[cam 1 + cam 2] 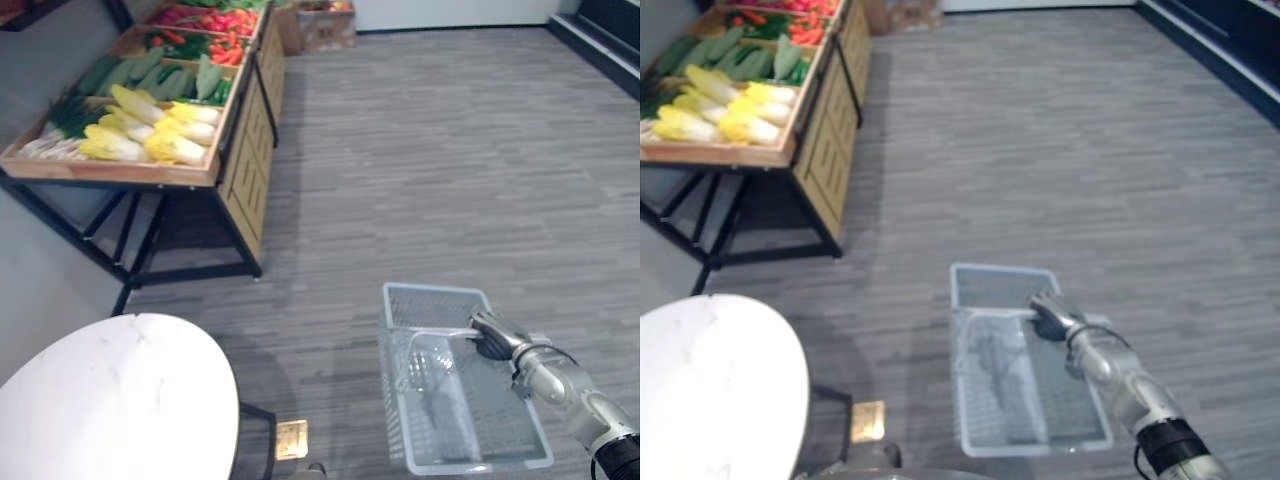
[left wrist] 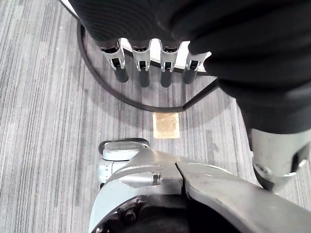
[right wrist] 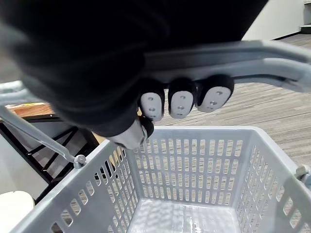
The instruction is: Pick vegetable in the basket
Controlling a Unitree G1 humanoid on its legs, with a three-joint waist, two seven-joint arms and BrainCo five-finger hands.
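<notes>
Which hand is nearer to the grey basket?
Right. The right hand is shut round the handle of the basket; the left hand hangs open over the floor by the round table, apart from the basket.

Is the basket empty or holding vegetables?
Empty: the basket shows a bare floor and walls, held by the right hand curled round its handle.

Both head eyes look down on the basket (right wrist sees it close); left wrist apparently faces floor.

No writing, number or sign can be read: the tan square on the floor and the basket carry nothing legible.
</notes>
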